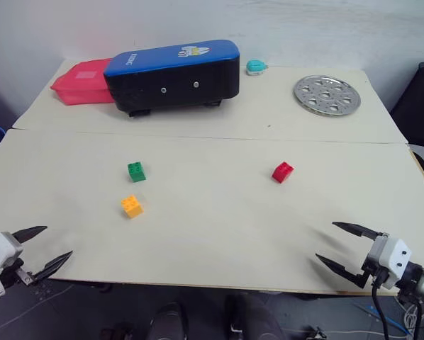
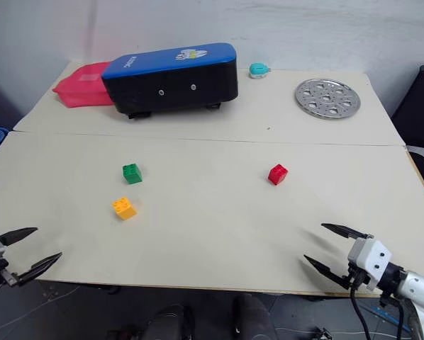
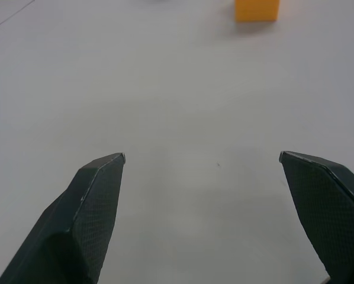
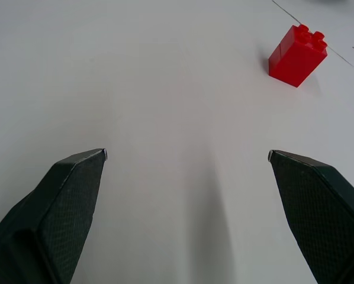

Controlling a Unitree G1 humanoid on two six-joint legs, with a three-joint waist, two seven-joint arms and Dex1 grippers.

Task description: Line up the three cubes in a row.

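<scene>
Your left gripper point(image 1: 39, 247) has its fingers spread wide with nothing between them, at the table's point(image 1: 219, 234) near edge. The orange-yellow cube point(image 1: 132, 206) lies ahead of those fingertips, well apart from them and off toward the right finger's side; the green cube point(image 1: 136, 171) sits just beyond it. Your right gripper point(image 1: 337, 246) is likewise spread and empty. The red cube point(image 1: 283, 172) rests well ahead of its fingers, angled toward the right finger in the wrist view, well apart from the other two cubes.
</scene>
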